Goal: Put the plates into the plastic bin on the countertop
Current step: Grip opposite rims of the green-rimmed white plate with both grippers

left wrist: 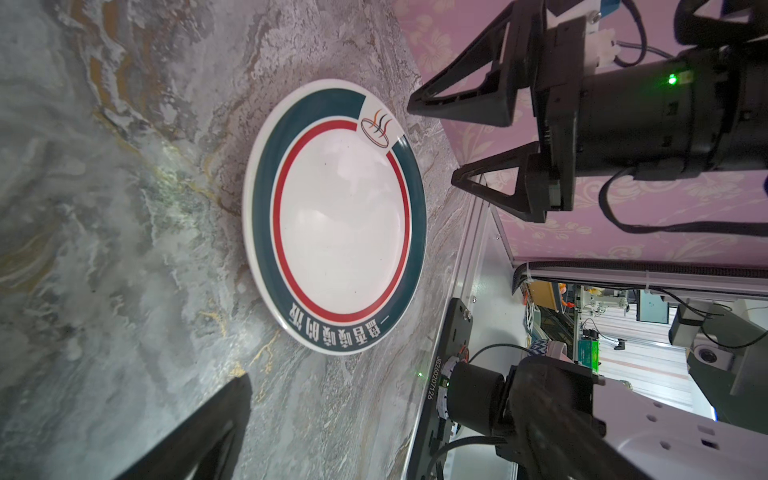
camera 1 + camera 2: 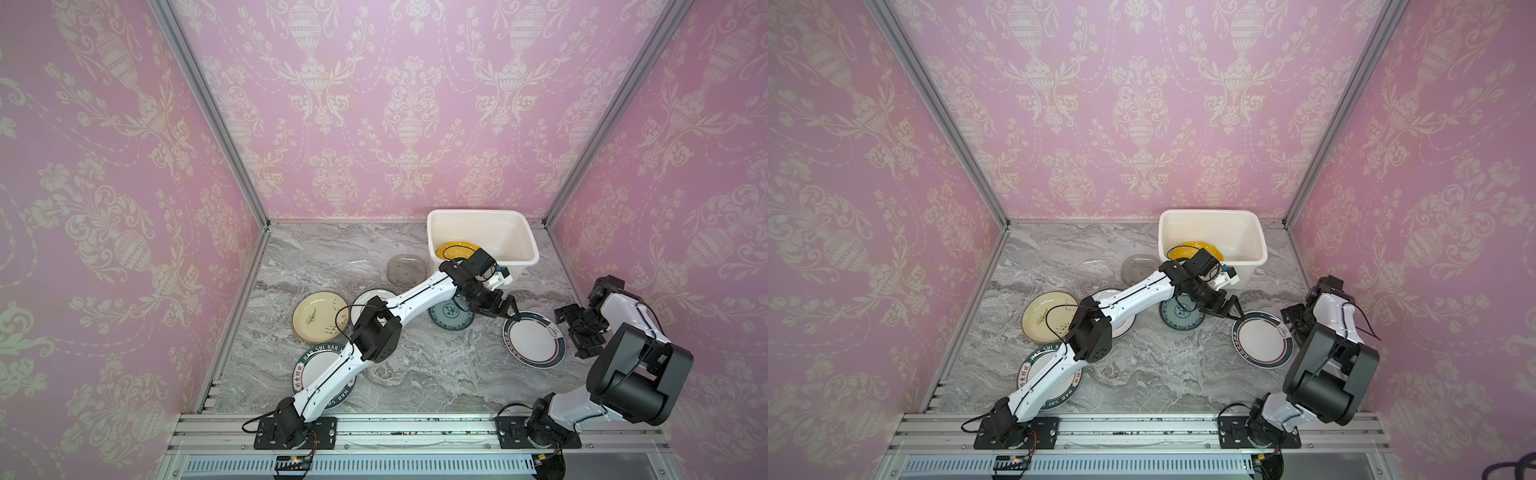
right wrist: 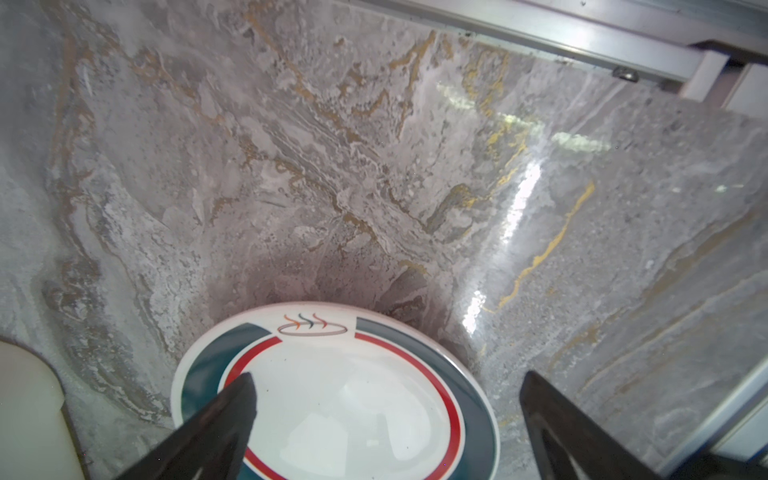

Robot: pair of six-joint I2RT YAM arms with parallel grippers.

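A white plate with a dark teal rim, a red ring and lettering [image 2: 534,338] [image 2: 1262,338] [image 1: 336,220] [image 3: 353,399] lies flat on the grey marble countertop [image 2: 415,374]. My left gripper [image 2: 509,309] [image 2: 1229,309] [image 1: 382,419] hangs open at its far left rim, empty. My right gripper [image 2: 571,330] [image 2: 1292,324] [image 3: 388,403] [image 1: 440,143] is open too: one finger stands at the plate's right rim, the other just past it. The white plastic bin [image 2: 478,226] [image 2: 1212,226] stands behind them with a yellow plate [image 2: 455,251] inside.
Also on the countertop: a teal patterned plate [image 2: 451,316], a pale yellow plate [image 2: 318,316], a white plate [image 2: 372,301] and a lettered dark-rimmed plate [image 2: 320,370], both partly under my left arm, plus two glass plates [image 2: 361,272] [image 2: 407,270]. An aluminium rail [image 2: 415,428] runs along the front.
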